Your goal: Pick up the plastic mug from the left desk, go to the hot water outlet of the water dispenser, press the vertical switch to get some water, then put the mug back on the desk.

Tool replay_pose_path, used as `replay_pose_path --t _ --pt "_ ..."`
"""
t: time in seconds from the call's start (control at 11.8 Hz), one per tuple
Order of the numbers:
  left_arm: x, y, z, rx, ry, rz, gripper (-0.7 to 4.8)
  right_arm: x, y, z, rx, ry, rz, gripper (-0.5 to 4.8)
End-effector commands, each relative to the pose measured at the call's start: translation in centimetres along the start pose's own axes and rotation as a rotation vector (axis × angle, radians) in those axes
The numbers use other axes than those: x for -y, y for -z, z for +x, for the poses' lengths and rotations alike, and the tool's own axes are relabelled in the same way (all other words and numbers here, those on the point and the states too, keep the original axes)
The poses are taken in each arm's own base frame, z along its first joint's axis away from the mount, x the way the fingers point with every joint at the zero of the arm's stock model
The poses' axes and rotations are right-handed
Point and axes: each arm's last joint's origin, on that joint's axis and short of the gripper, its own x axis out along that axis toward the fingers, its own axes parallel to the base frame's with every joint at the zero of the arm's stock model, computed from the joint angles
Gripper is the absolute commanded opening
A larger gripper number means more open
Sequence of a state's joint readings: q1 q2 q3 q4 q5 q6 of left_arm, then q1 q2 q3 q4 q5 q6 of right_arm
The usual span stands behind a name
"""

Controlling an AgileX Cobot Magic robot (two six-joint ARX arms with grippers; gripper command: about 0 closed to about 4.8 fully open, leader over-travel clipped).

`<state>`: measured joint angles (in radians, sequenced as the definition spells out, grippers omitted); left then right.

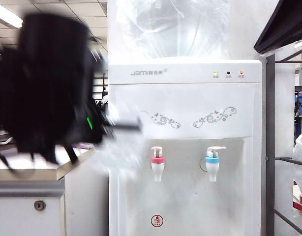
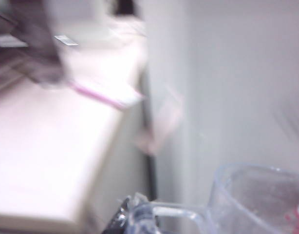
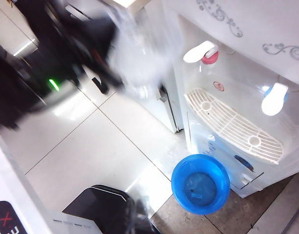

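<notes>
The clear plastic mug [image 2: 259, 200] hangs in the air, my left gripper [image 2: 136, 217] shut on its thin loop handle [image 2: 176, 211]. In the exterior view the left gripper [image 1: 125, 128] and the mug [image 1: 124, 155] are motion-blurred, just left of the white water dispenser [image 1: 185, 98] and above the corner of the left desk [image 1: 28, 188]. The hot water outlet [image 1: 157, 164] with its red collar is right of the mug, its vertical switch [image 1: 156, 150] untouched. My right gripper [image 3: 136, 217] is still and high up, beside the top of the dispenser, with nothing in it.
A blue-collared tap [image 1: 212, 164] sits right of the red one, over a white drip tray [image 3: 232, 124]. A blue basin [image 3: 200, 184] stands on the floor in front of the dispenser. A black bin [image 3: 98, 207] is on the floor. A metal rack [image 1: 271, 147] stands at the right.
</notes>
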<state>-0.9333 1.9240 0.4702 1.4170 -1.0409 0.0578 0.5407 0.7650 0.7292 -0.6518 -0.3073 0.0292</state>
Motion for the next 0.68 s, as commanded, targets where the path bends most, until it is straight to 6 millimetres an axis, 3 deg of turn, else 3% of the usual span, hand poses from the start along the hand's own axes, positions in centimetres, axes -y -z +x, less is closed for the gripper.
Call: replay_pose_path --t 0.08,0.34,0.42,0.59,0.68 --pt "-1.8 -2.3 0.3 0.041 -0.127 -0.020 -0.05 -0.1 -0.2 -0.1 0.018 -0.004 -0.005 -0.01" --pt "-3.7 -3.9 1.3 0.058 -0.233 -0.026 -0.05 -0.1 -0.2 -0.1 0.018 -0.004 -0.005 -0.01" --pt "-5.6 -4.8 2.7 0.070 -0.322 -0.037 -0.05 -0.1 -0.2 -0.1 0.018 -0.003 -0.005 -0.01" --pt "-7.5 -5.1 4.4 0.089 -0.355 -0.045 -0.05 -0.1 -0.2 -0.1 0.019 -0.004 -0.005 -0.01" --pt "-12.3 -4.8 8.1 0.136 -0.295 -0.004 -0.05 -0.1 -0.2 -0.1 0.018 -0.003 -0.005 -0.01"
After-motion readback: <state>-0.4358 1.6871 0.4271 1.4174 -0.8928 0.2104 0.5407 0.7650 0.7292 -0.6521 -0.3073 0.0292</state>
